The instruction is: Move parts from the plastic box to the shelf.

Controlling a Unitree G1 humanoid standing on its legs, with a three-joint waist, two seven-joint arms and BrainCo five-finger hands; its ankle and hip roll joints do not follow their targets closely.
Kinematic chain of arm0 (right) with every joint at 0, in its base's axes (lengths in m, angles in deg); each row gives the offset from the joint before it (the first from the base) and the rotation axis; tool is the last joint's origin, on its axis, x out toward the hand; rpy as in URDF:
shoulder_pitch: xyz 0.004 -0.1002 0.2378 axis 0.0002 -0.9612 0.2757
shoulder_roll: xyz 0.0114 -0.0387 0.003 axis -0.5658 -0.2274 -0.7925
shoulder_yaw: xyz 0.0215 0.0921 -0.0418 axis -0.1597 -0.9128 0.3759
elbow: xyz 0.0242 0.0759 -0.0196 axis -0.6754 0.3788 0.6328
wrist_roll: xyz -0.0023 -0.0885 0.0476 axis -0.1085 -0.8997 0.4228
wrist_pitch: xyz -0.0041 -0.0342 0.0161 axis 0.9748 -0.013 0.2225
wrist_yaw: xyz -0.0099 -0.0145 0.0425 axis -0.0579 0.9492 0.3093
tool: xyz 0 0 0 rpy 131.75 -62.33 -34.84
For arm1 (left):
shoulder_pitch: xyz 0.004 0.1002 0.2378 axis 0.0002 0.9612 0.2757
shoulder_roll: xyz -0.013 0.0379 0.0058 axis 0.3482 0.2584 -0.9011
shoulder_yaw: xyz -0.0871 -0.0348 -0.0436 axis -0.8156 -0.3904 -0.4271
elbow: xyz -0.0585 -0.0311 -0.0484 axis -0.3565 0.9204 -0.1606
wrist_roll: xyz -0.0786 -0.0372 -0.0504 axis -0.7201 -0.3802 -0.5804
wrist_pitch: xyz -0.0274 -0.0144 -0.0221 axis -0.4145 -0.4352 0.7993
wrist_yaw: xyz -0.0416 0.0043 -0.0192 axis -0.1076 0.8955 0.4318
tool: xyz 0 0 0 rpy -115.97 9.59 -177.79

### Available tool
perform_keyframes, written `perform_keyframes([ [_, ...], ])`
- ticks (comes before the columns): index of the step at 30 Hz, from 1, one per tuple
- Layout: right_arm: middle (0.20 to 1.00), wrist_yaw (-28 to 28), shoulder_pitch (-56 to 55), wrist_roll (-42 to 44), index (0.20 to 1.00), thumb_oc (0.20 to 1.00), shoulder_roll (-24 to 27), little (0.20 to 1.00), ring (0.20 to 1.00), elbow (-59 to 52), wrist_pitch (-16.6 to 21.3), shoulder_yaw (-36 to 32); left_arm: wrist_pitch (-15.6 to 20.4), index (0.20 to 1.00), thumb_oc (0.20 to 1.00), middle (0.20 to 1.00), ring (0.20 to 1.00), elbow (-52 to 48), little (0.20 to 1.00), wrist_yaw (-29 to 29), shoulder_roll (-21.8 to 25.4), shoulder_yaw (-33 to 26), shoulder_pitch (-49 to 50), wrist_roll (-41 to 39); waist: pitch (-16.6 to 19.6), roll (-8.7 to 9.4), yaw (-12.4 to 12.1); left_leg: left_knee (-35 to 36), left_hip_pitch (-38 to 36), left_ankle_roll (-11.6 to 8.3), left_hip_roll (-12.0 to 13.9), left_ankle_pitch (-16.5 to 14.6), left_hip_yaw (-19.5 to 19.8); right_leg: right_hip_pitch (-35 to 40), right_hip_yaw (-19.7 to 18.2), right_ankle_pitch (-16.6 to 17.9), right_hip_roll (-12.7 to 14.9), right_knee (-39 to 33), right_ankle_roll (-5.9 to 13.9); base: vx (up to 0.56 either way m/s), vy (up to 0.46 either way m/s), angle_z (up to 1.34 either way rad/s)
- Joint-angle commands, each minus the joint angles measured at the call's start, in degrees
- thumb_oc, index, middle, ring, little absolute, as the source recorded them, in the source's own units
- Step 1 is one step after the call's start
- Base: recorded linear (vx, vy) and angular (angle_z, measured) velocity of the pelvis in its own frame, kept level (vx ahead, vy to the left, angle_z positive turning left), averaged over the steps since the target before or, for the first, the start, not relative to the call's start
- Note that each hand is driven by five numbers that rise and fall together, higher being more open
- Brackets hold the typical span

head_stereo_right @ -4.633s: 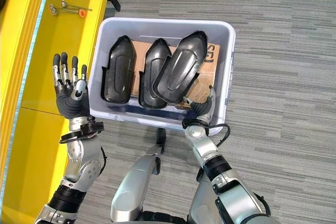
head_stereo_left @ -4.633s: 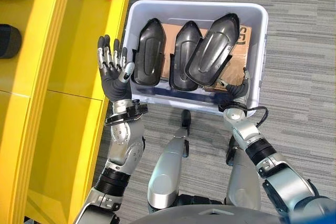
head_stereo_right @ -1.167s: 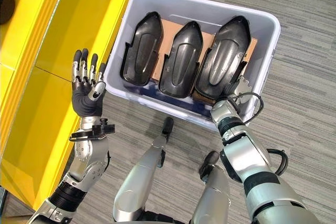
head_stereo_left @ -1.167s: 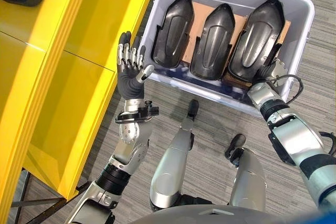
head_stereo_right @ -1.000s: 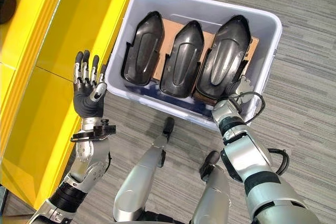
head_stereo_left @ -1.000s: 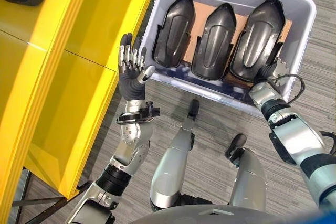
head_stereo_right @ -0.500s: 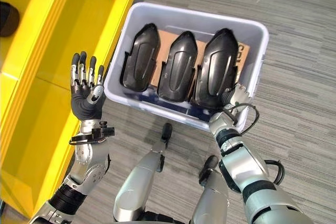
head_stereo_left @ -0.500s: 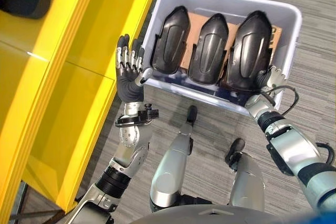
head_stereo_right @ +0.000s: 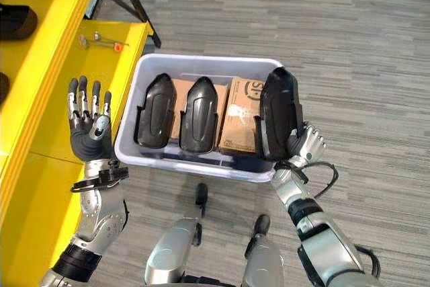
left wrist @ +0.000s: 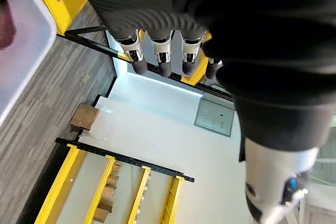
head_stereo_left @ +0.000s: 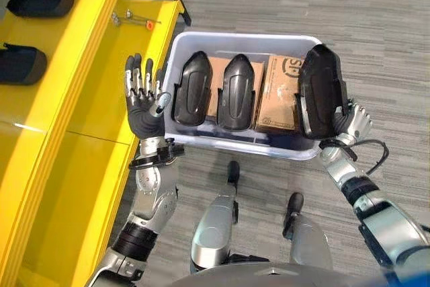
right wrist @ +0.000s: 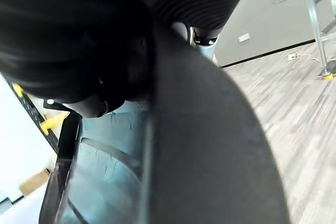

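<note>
Lifted now: black part [head_stereo_left: 320, 92] gripped by right hand [head_stereo_left: 352, 123], above plastic box [head_stereo_left: 236, 41]; left hand [head_stereo_left: 142, 96] spread wide beside yellow shelf [head_stereo_left: 80, 85].

Box interior: two black parts [head_stereo_left: 211, 92] occupy the left half of the plastic box [head_stereo_left: 235, 39]; cardboard carton [head_stereo_left: 279, 95] exposed beside them, unobstructed from above.

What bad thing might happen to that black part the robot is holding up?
The right hand grips the lifted black part only at its lower edge, so it might tip and fall back into the plastic box. Swinging it toward the yellow shelf, it could also bump the raised left hand.
</note>
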State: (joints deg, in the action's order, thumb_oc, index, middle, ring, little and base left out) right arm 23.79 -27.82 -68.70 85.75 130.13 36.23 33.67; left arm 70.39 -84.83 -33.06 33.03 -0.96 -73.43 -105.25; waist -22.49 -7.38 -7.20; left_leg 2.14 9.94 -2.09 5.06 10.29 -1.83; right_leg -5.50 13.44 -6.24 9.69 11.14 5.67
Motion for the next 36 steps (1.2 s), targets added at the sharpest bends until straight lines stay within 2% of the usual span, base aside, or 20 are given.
perform_keyframes([
  [1,0.2,1.82,0.58,-5.58,0.2,0.2,-0.24,0.2,0.2,-3.08,4.4,-0.25,2.17,1.0,1.0,1.0,1.0,-0.76,1.0,2.89,0.92,-0.64,-0.22,0.43,2.75,2.88,-1.02,1.37,-1.41,-0.82,1.36,-0.98,0.49,3.45,1.34,5.1,1.67,-3.62,-1.94,0.14,0.014,-0.06],
  [6,0.2,-2.71,-4.07,-6.24,0.2,0.2,-1.01,0.2,0.2,-8.19,6.18,0.31,1.25,1.0,1.0,1.0,1.0,-1.49,1.0,3.52,0.29,-2.07,2.43,0.92,5.09,3.4,-0.56,1.49,-3.92,-0.9,1.71,-1.17,0.6,6.19,1.21,4.99,1.85,-4.13,-2.04,0.11,0.02,-0.07],
  [9,0.2,-9.19,-8.21,-3.6,0.2,0.2,-1.59,0.2,0.2,-14.73,8.33,0.81,-1.06,1.0,1.0,1.0,1.0,-2.43,1.0,4.09,-0.29,-3.82,4.85,2.17,7.48,4.43,-0.4,1.71,-5.99,-0.93,1.89,-1.37,0.74,8.77,1.54,4.92,1.89,-4.73,-1.91,0.15,0.042,-0.04],
  [10,0.2,-9.57,-8.49,-3.37,0.2,0.2,-1.59,0.2,0.2,-15.15,8.42,0.83,-1.21,1.0,1.0,1.0,1.0,-2.55,1.0,4.08,-0.3,-3.89,5.03,2.31,7.58,4.48,-0.37,1.75,-6.14,-0.93,1.88,-1.38,0.75,8.93,1.59,4.92,1.9,-4.79,-1.88,0.13,0.057,-0.01],
  [12,0.2,-14.94,-11.52,-1.49,0.2,0.2,-2.06,0.2,0.2,-19.48,10.71,0.74,-2.47,1.0,1.0,1.0,1.0,-3.21,1.0,4.42,-0.69,-4.93,6.52,3.95,8.79,5.2,-0.17,1.96,-7.2,-0.82,1.82,-1.58,0.72,10.19,1.88,5.0,1.84,-5.33,-1.73,0.07,0.064,-0.01],
  [14,0.2,-17.79,-13.16,0.16,0.2,0.2,-2.27,0.2,0.2,-22.5,11.49,0.61,-2.85,1.0,1.0,1.0,1.0,-3.55,1.0,4.82,-0.76,-5.64,7.48,4.58,9.19,5.56,0.05,2.03,-7.89,-0.74,1.76,-1.76,0.6,10.77,2.04,5.08,1.86,-5.55,-1.6,0.04,0.13,-0.01],
  [16,0.2,-27.97,-18.67,6.16,0.2,0.2,-2.88,0.2,0.2,-32.03,12.57,-1.14,-4.66,1.0,1.0,1.0,1.0,-4.88,1.0,6.19,-1.17,-8.82,10.64,6.41,11.08,6.78,1.0,2.7,-10.77,-0.13,1.13,-2.77,-0.85,13.18,3.2,6.2,2.52,-7.2,-0.35,0.03,0.345,-0.08],
  [17,0.2,-30.79,-19.84,9.03,0.2,0.2,-3.32,0.2,0.2,-33.55,12.63,-1.78,-4.84,1.0,1.0,1.0,1.0,-4.73,1.0,6.57,-1.14,-9.35,10.97,6.78,11.66,7.05,1.29,2.86,-11.43,0.13,0.81,-3.18,-1.38,13.61,3.43,6.67,2.88,-7.59,0.21,-0.02,0.288,-0.06],
  [19,0.2,-32.79,-20.68,10.72,0.2,0.2,-3.69,0.2,0.2,-34.67,12.57,-2.5,-5.12,1.0,1.0,1.0,1.0,-4.62,1.0,6.96,-1.16,-9.68,11.06,7.19,12.03,7.27,1.49,2.86,-11.91,0.47,0.36,-3.65,-1.92,14.05,3.76,7.17,3.28,-7.94,0.75,-0.02,0.195,-0.03],
  [21,0.2,-36.13,-21.99,13.04,0.2,0.2,-4.38,0.2,0.2,-36.28,12.88,-3.51,-5.84,1.0,1.0,1.0,1.0,-4.2,1.0,7.85,-0.94,-10.24,10.94,7.47,12.92,7.7,1.75,2.86,-12.58,1.15,-0.62,-4.45,-3.2,14.66,4.72,8.64,4.27,-8.24,1.73,-0.04,0.256,-0.01],
  [25,0.2,-41.06,-23.15,17.03,0.2,0.2,-6.43,0.2,0.2,-38.57,12.7,-3.87,-6.86,1.0,1.0,1.0,1.0,-3.51,1.0,8.24,-0.67,-10.56,10.2,8.69,13.71,8.6,1.69,2.86,-13.45,2.57,-2.51,-6.19,-6.47,13.48,7.07,14.12,7.08,-6.46,3.32,-0.07,0.166,-0.02],
  [26,0.2,-43.27,-22.98,17.95,0.2,0.2,-7.41,0.2,0.2,-38.71,13.22,-3.51,-6.76,1.0,1.0,1.0,1.0,-3.66,1.0,6.86,-0.27,-10.46,10.0,10.44,13.64,8.76,1.56,2.86,-13.8,3.08,-2.9,-7.02,-8.28,11.68,8.33,15.78,7.64,-4.59,3.97,-0.13,0.15,-0.13],
  [27,0.2,-44.44,-23.01,18.41,0.2,0.2,-7.62,0.2,0.2,-38.83,13.35,-3.37,-6.92,1.0,1.0,1.0,1.0,-3.58,1.0,6.43,-0.09,-10.33,9.74,10.41,13.52,8.69,1.7,2.86,-13.94,3.29,-3.02,-7.39,-8.58,10.98,8.19,15.15,7.15,-3.7,4.0,-0.15,0.118,-0.32],
  [28,0.2,-45.45,-23.67,19.98,0.2,0.2,-7.46,0.2,0.2,-39.87,12.73,-3.04,-7.57,1.0,1.0,1.0,1.0,-3.04,1.0,6.36,0.08,-9.74,8.56,10.05,13.89,8.53,2.81,2.86,-13.25,3.87,-3.5,-7.54,-7.32,10.0,5.88,12.15,3.69,-3.82,3.07,-0.09,0.042,-0.24],
  [29,0.2,-45.43,-23.74,20.2,0.2,0.2,-7.41,0.2,0.2,-39.99,12.59,-3.04,-7.63,1.0,1.0,1.0,1.0,-2.98,1.0,6.46,0.06,-9.7,8.44,9.99,14.07,8.52,2.94,2.86,-12.98,3.92,-3.55,-7.44,-7.11,9.84,5.63,12.05,3.24,-4.05,2.9,-0.08,-0.001,-0.12],
  [32,0.2,-44.98,-25.51,22.44,0.2,0.2,-6.56,0.2,0.2,-41.84,12.08,-3.37,-8.83,1.0,1.0,1.0,1.0,-2.34,1.0,9.12,-0.33,-7.98,7.51,8.64,15.54,9.03,4.77,2.86,-11.22,4.4,-5.85,-6.9,-1.43,8.71,-1.99,7.41,-5.96,-6.21,-1.42,-0.05,-0.037,0.44],
  [33,0.2,-44.88,-25.56,22.77,0.2,0.2,-6.49,0.2,0.2,-41.9,11.94,-3.42,-8.87,1.0,1.0,1.0,1.0,-2.32,1.0,9.47,-0.43,-7.82,7.6,8.54,15.64,9.11,4.93,2.86,-11.08,4.39,-6.13,-6.78,-0.89,8.62,-2.75,7.2,-6.88,-6.2,-1.83,-0.06,-0.071,1.15],
  [34,0.2,-44.86,-25.73,25.59,0.2,0.2,-6.44,0.2,0.2,-41.76,11.36,-3.51,-9.01,1.0,1.0,1.0,1.0,-1.97,1.0,10.71,-0.95,-6.94,7.97,7.9,15.99,9.41,5.65,2.86,-10.56,4.37,-7.63,-6.1,1.75,8.09,-6.5,6.94,-10.62,-5.94,-3.24,-0.04,-0.049,1.08],
  [35,0.2,-44.74,-25.74,25.81,0.2,0.2,-6.47,0.2,0.2,-41.67,11.35,-3.51,-8.96,1.0,1.0,1.0,1.0,-1.81,1.0,10.98,-1.05,-6.81,8.01,7.76,16.03,9.45,5.82,2.86,-10.51,4.35,-7.86,-6.0,2.19,8.02,-7.14,6.9,-11.15,-5.87,-3.41,-0.06,-0.08,0.85],
  [36,0.2,-44.49,-25.69,26.46,0.2,0.2,-6.53,0.2,0.2,-41.33,11.61,-3.62,-9.1,1.0,1.0,1.0,1.0,-1.31,1.0,11.71,-1.39,-6.21,7.89,7.39,16.22,9.54,6.29,2.86,-10.24,4.33,-8.82,-5.61,3.99,8.09,-9.59,6.78,-12.86,-6.74,-4.08,-0.04,-0.079,0.78],
])
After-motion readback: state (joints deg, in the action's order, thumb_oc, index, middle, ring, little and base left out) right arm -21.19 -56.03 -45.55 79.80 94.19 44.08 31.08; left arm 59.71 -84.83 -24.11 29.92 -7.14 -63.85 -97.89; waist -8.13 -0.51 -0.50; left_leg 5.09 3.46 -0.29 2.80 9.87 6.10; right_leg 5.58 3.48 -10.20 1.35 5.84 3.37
